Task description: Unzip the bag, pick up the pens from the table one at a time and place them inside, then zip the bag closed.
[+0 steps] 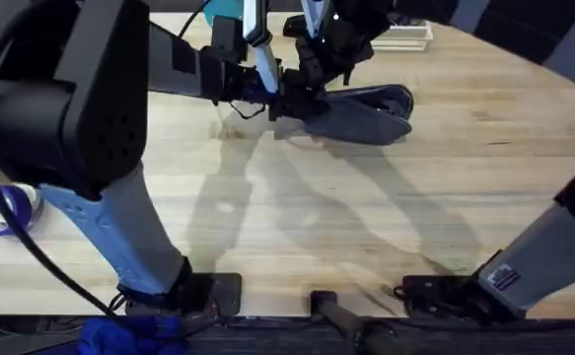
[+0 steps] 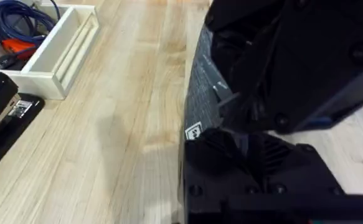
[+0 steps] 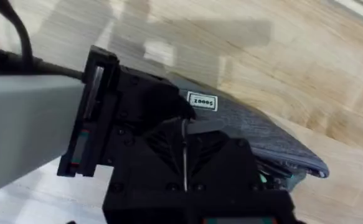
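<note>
Robot lab: arms, butcher-block table (image 1: 366,217).

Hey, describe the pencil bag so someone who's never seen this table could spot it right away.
Look at the far middle of the wooden table, where the two arms meet. The bag is held up there, just in front of a white tray. It is an oblong grey fabric pouch with rounded ends and a small white label, soft and dull, unlike the hard black stapler near the tray.

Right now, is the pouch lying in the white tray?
No. The grey pouch is held above the wooden table; the white tray sits behind it.
</note>
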You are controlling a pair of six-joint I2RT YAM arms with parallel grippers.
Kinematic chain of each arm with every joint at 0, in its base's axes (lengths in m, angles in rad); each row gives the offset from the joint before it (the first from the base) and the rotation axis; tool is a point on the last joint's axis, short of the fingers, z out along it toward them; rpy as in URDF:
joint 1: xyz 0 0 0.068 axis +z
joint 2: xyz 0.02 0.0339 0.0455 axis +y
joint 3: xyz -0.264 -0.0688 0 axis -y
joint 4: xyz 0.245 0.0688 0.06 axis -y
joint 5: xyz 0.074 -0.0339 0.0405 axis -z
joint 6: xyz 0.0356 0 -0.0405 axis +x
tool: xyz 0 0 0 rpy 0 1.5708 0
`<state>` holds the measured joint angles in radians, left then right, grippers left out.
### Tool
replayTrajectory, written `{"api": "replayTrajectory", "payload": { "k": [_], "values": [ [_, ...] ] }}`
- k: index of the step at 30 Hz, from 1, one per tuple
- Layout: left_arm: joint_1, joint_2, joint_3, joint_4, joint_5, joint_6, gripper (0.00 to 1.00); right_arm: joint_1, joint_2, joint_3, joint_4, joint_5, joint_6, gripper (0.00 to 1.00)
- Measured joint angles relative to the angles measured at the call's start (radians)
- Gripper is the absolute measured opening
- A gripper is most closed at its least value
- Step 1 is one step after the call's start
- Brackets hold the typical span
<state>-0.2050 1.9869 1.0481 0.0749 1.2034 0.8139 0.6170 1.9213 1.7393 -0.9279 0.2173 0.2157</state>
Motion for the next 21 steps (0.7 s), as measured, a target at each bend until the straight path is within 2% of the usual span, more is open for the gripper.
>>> {"api": "replayTrajectory", "payload": {
  "k": [21],
  "values": [
    [-0.001,0.0,0.0,0.015,-0.003,-0.003,0.041,-0.028,-0.002,0.0,-0.07,0.016,-0.014,0.032]
  ]
}}
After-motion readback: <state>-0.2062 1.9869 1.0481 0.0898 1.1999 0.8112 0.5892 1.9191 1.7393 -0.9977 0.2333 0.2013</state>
